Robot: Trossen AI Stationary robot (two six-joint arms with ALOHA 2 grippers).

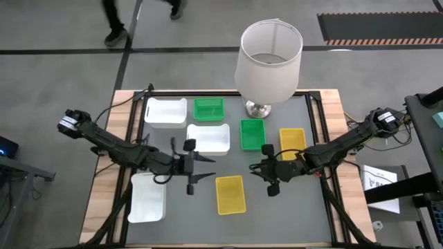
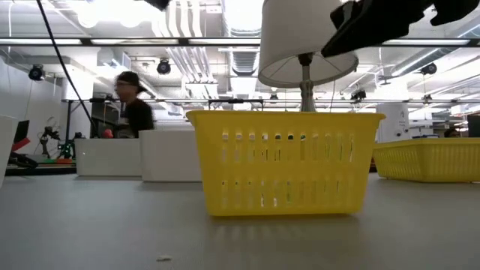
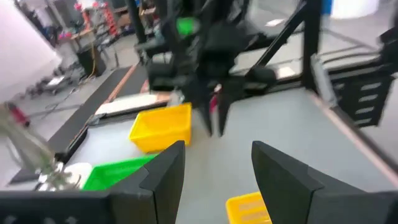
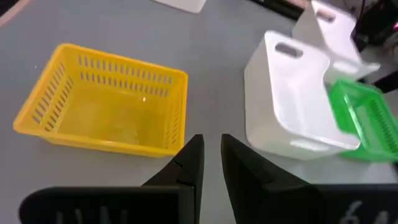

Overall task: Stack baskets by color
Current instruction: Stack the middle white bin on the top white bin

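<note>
While both arms hovered over the middle of the grey table, the scene lay as follows:

Table: the grey table top [image 1: 228,221] with pale wooden side strips carried every basket and the lamp
Lamp: a tall lamp with a white fabric shade [image 1: 268,61] stood on a metal foot at the far edge, near the middle
White baskets: one shallow white plastic basket [image 1: 165,113] lay at the far left; a second white basket [image 1: 208,137] sat just right of it and nearer the centre; a third white basket [image 1: 147,197] lay at the near left, well apart from the other two
Green baskets: a small green slotted plastic basket [image 1: 208,108] rested beside the far white one; another green basket [image 1: 252,135] lay just right of the central white one
Yellow baskets: a yellow slotted plastic basket [image 1: 230,194] stood alone at the near centre; a second yellow basket [image 1: 292,140] lay just right of the green one, partly under the right arm
Left gripper: the left gripper [image 1: 205,167] hung between the central white basket and the near yellow one, fingers spread apart, holding nothing
Right gripper: the right gripper [image 1: 257,169] hung right of the near yellow basket, its fingers [image 4: 189,163] drawn close with a narrow gap, nothing between them
</note>
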